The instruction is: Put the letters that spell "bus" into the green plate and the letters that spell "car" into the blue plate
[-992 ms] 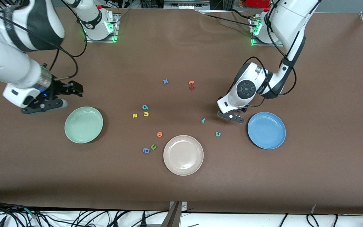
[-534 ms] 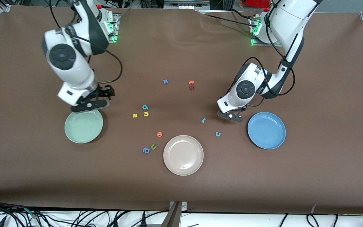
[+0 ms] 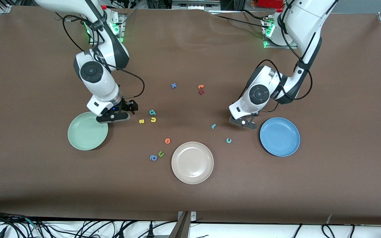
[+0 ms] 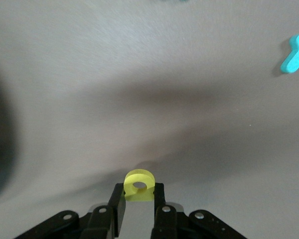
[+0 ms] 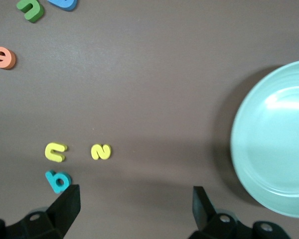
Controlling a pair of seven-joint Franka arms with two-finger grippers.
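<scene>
My left gripper (image 3: 243, 122) (image 4: 139, 193) is down at the table beside the blue plate (image 3: 279, 136), shut on the yellow "a" (image 4: 139, 175). The arm hides that letter in the front view. The teal "r" (image 3: 213, 126) (image 4: 294, 54) and teal "c" (image 3: 229, 140) lie close by. My right gripper (image 3: 112, 116) (image 5: 134, 196) hovers open and empty over the green plate's (image 3: 87, 131) (image 5: 274, 144) rim. The teal "b" (image 3: 152, 112) (image 5: 58, 180), yellow "u" (image 3: 153, 119) (image 5: 55, 152) and yellow "s" (image 3: 141, 121) (image 5: 100, 151) lie beside it, toward the table's middle.
A beige plate (image 3: 192, 162) sits nearest the front camera. Beside it lie an orange letter (image 3: 167, 140), an olive "u" (image 3: 161, 153) and a dark blue letter (image 3: 153, 157). Farther back are a blue "x" (image 3: 173, 85) and an orange and a red letter (image 3: 201, 89).
My right arm has swung in from its end of the table to the green plate's rim. My left gripper has shut on the yellow "a" without shifting place.
</scene>
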